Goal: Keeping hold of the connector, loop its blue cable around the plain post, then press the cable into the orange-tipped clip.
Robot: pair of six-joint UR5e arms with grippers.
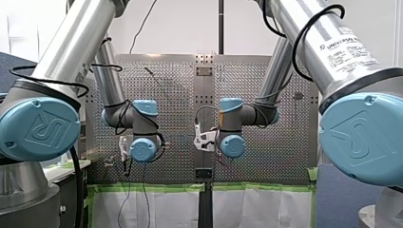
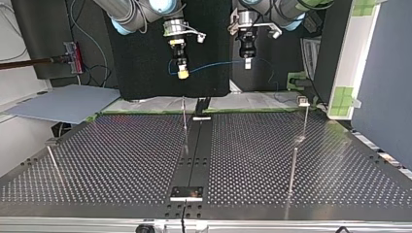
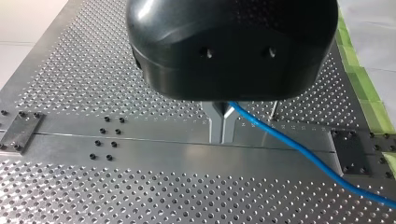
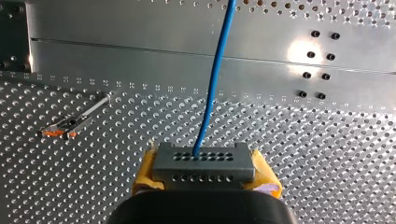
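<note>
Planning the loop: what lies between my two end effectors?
Only the blue cable, in mid-air; the top view shows it.

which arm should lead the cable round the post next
Probably right. My right gripper holds the connector between its yellow pads, with the blue cable running ahead of it. My left gripper only pinches the cable farther along, so it suits anchoring.
</note>
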